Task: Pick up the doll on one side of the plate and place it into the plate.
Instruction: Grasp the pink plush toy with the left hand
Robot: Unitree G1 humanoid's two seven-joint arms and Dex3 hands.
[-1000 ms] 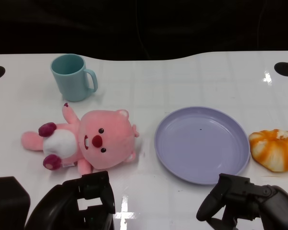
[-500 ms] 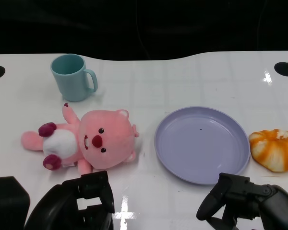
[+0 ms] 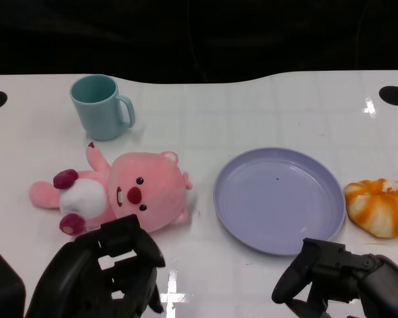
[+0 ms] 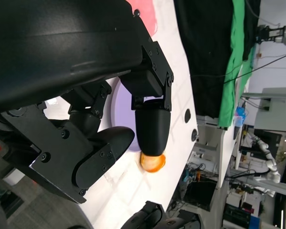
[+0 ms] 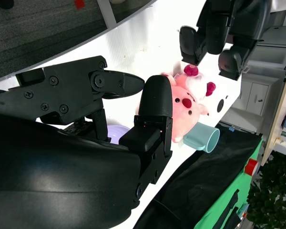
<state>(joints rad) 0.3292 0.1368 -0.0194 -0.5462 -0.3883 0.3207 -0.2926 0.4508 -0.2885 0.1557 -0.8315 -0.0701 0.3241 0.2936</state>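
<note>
Left hand [image 3: 103, 275] hovers empty with fingers nearly closed, just near-side of the pink doll [image 3: 119, 194]; my right hand [image 3: 338, 278] hangs empty and loosely parted near the plate's [image 3: 278, 199] front rim. I see the doll lying left of the plate on a glossy white worktop [image 3: 252, 112] against a black backdrop. A teal mug [image 3: 101, 106] stands beyond the doll; an orange-striped pumpkin toy [image 3: 379, 207] sits right of the plate.

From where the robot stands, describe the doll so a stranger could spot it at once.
Start at the lavender plate in the middle of the white table; the doll lies flat just to the plate's left, in front of the teal mug. It is the only soft, pink thing there: a plush animal with a big round head, white belly and dark magenta paws, unlike the orange-and-white pumpkin-shaped object on the plate's other side.
</note>
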